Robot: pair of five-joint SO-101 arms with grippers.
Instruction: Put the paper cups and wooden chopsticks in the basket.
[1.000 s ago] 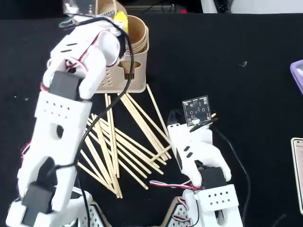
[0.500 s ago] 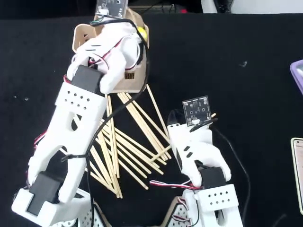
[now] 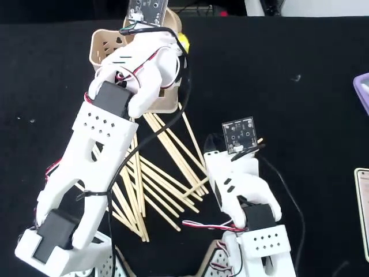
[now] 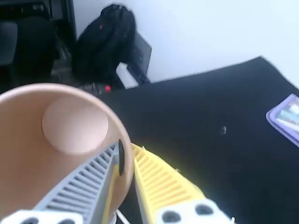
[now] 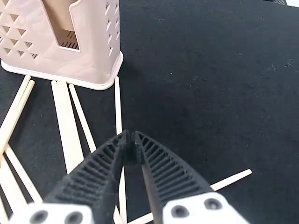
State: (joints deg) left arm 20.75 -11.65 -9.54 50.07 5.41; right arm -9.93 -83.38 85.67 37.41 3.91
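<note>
The left hand [image 4: 127, 151] is clamped on the wall of a paper cup [image 4: 60, 126], with its grey finger inside and its yellow finger outside. Seen from above, that arm lies across the beige basket [image 3: 106, 43] at the far side of the black worktop [image 3: 288, 86]. The right hand [image 5: 130, 140] has its fingers pressed together, tips poised over the wooden chopsticks [image 5: 65, 121] scattered on the worktop just beside the basket.

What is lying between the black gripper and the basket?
Wooden chopsticks lie on the black cloth between the right gripper and the basket, as the right wrist view shows.
</note>
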